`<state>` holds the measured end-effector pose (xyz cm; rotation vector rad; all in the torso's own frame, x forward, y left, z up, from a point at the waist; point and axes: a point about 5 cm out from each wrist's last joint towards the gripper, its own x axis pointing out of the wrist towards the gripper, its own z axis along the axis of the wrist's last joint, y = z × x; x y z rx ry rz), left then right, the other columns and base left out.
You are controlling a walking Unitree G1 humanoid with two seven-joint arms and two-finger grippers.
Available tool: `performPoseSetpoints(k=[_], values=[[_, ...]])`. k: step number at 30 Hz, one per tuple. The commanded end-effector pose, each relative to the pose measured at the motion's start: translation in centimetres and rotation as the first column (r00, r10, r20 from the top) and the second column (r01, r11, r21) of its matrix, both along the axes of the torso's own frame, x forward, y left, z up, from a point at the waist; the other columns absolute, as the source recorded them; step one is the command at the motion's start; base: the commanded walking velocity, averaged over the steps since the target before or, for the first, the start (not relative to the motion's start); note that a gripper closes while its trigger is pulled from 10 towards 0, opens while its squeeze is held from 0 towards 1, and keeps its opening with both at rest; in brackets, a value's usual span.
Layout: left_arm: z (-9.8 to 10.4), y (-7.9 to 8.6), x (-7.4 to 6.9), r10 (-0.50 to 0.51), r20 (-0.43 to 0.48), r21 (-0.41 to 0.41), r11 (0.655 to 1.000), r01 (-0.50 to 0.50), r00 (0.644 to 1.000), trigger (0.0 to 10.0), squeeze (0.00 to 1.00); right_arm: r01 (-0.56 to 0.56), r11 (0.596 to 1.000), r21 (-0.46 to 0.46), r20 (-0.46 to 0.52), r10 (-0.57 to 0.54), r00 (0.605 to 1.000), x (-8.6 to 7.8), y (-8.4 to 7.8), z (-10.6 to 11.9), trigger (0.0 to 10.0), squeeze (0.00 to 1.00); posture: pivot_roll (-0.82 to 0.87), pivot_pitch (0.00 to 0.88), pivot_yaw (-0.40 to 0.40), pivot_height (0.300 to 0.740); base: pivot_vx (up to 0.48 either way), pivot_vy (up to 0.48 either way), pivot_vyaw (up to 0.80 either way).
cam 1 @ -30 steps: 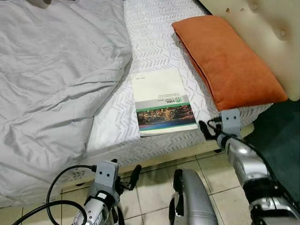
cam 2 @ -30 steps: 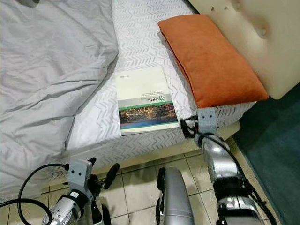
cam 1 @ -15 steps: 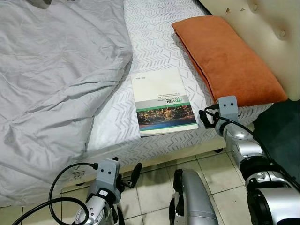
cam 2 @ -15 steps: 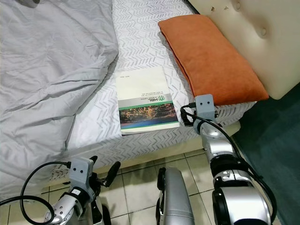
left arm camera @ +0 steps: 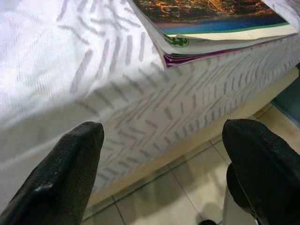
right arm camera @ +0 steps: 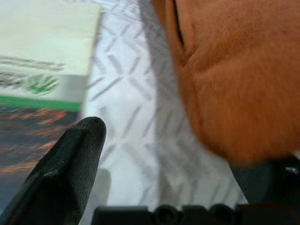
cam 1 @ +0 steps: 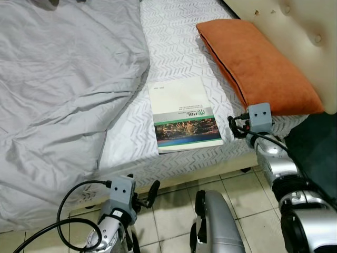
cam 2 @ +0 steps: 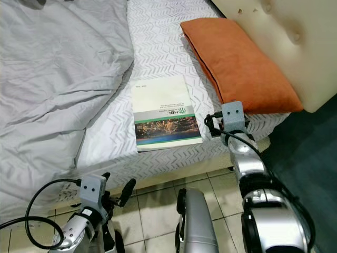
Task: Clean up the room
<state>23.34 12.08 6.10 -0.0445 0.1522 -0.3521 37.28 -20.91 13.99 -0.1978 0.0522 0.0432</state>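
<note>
A book [cam 1: 185, 113] with a white and green cover lies flat on the patterned mattress [cam 1: 174, 42], close to the near edge. An orange pillow [cam 1: 258, 63] lies to its right against the headboard. My right gripper [cam 1: 234, 128] is open at the mattress edge, in the gap between book and pillow; in its wrist view the book [right arm camera: 42, 70] is on one side and the pillow [right arm camera: 234, 79] on the other. My left gripper [cam 1: 148, 192] hangs open low beside the bed, with the book's corner [left arm camera: 211, 18] above its fingers [left arm camera: 65, 173].
A crumpled grey duvet [cam 1: 63, 79] covers the bed's left part. The cream tufted headboard [cam 1: 295, 26] stands at the right. Beige tiles [cam 1: 168, 211] lie below the bed, and a dark teal carpet [cam 2: 310, 158] is at the right. A black cable [cam 1: 68, 211] loops by my left arm.
My right gripper has risen slightly and shifted a little at the mattress edge between book and pillow. The left arm has hardly moved.
</note>
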Motion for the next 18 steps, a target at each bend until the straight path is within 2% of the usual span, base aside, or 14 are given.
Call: performPoseSetpoints(k=[1, 4, 8, 13, 14, 15, 16, 17, 18], values=[[-0.6, 0.2, -0.4, 0.01, -0.022, 0.009, 1.0, -0.009, 1.0, 10.0, 0.0, -0.013, 0.999, 0.03, 0.024, 0.012, 1.0, -0.2, 0.1, 0.3, 10.0, 0.0, -0.04, 0.214, -0.046, 0.57, 0.0, 0.0, 0.0], [-0.7, 0.1, -0.2, 0.004, -0.023, 0.007, 1.0, -0.004, 1.0, 10.0, 0.0, -0.039, 0.998, 0.042, 0.019, 0.038, 0.999, -1.2, 0.6, -0.6, 10.0, 0.0, -0.05, 0.211, -0.042, 0.57, 0.0, 0.0, 0.0], [-0.8, -0.2, 0.2, -0.019, -0.024, 0.006, 1.0, 0.019, 1.0, 10.0, 0.0, -0.078, 0.99, 0.119, -0.025, 0.081, 0.996, -4.0, 2.3, -2.3, 10.0, 0.0, -0.07, 0.205, -0.033, 0.57, 0.0, 0.0, 0.0], [-0.9, -0.3, 0.3, -0.023, -0.022, 0.009, 1.0, 0.023, 1.0, 10.0, 0.0, -0.141, 0.973, 0.184, 0.014, 0.141, 0.99, -6.0, 3.8, -1.8, 10.0, 0.0, -0.08, 0.199, -0.029, 0.57, 0.0, 0.0, 0.0], [-0.7, -0.2, 0.4, -0.014, -0.004, 0.02, 1.0, 0.014, 1.0, 10.0, 0.0, -0.151, 0.969, 0.198, 0.049, 0.144, 0.988, -7.3, 4.0, -1.2, 10.0, 0.0, -0.08, 0.196, -0.03, 0.57, 0.0, 0.0, -0.8], [-0.5, -0.1, 0.5, -0.006, 0.008, 0.023, 1.0, 0.006, 1.0, 10.0, 0.0, -0.156, 0.966, 0.206, 0.058, 0.147, 0.987, -8.0, 4.0, -1.1, 10.0, 0.0, -0.08, 0.193, -0.031, 0.57, 0.0, 0.0, -0.8], [-0.5, -0.1, 0.5, -0.006, 0.008, 0.023, 1.0, 0.006, 1.0, 10.0, 0.0, -0.156, 0.966, 0.206, 0.058, 0.147, 0.987, -8.0, 4.0, -1.1, 10.0, 0.0, -0.08, 0.193, -0.031, 0.57, 0.0, 0.0, -0.8], [0.0, 0.0, 0.5, 0.003, 0.029, 0.027, 1.0, -0.004, 1.0, 10.0, 0.0, -0.16, 0.966, 0.205, 0.059, 0.151, 0.987, -9.5, 3.7, -1.2, 10.0, 0.0, -0.08, 0.189, -0.028, 0.57, 0.0, 0.0, -0.79], [0.2, 0.0, 0.5, 0.004, 0.036, 0.03, 1.0, -0.005, 0.999, 10.0, 0.0, -0.159, 0.966, 0.202, 0.056, 0.151, 0.987, -10.1, 3.6, -1.2, 10.0, 0.0, -0.08, 0.189, -0.028, 0.57, 0.0, 0.0, -0.79]])
